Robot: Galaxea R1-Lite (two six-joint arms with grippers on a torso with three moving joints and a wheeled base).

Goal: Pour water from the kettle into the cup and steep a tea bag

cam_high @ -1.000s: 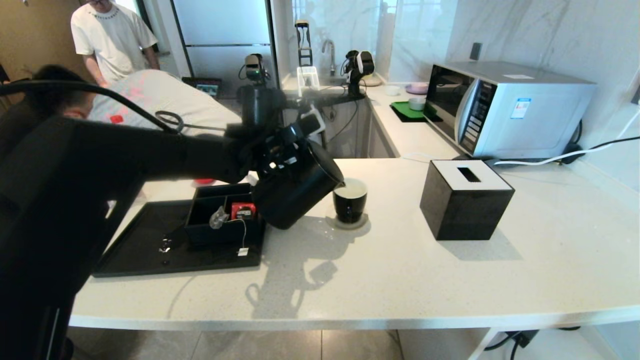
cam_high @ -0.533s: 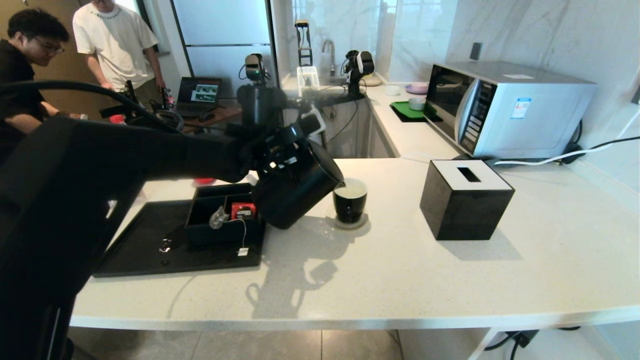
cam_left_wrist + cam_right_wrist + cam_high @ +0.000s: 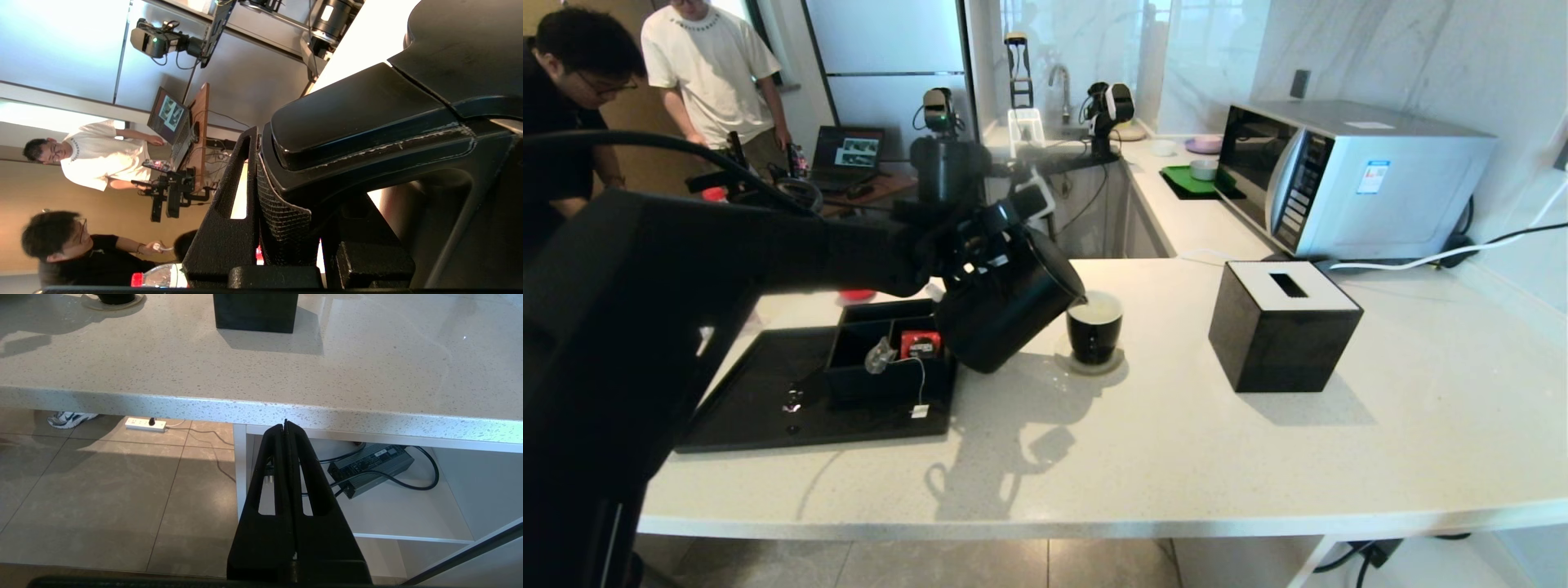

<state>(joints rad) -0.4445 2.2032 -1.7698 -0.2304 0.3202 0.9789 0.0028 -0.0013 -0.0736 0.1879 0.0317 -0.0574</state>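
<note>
One arm does the work: the left claw (image 3: 980,245) is clamped on the handle of the kettle (image 3: 1005,306) and holds it up, tipped toward the cup (image 3: 1094,328). In the left wrist view one ribbed finger (image 3: 282,216) is pressed flat against the black handle. The kettle's small spout sits right at the near rim of the cup. The cup stands on a small round coaster (image 3: 1094,364) on the tabletop (image 3: 1176,441). No stream of water can be made out, and how full the cup is cannot be told.

To pour well, the spout should stay over the white inside of the cup, not over the rim. The tip should be slow and small, because a big heavy kettle can gush all at once. The cup is little, so it may fill fast and spill onto the coaster. The kettle should not bump the cup, which could slide or fall over.

The tea bag (image 3: 880,356) waits on the edge of a black box (image 3: 882,384) on the black tray (image 3: 752,408), with its string and tag hanging down the front. It goes in later.

The right claw (image 3: 287,428) is squeezed closed with nothing in it, parked low in front of the tabletop edge.
</note>
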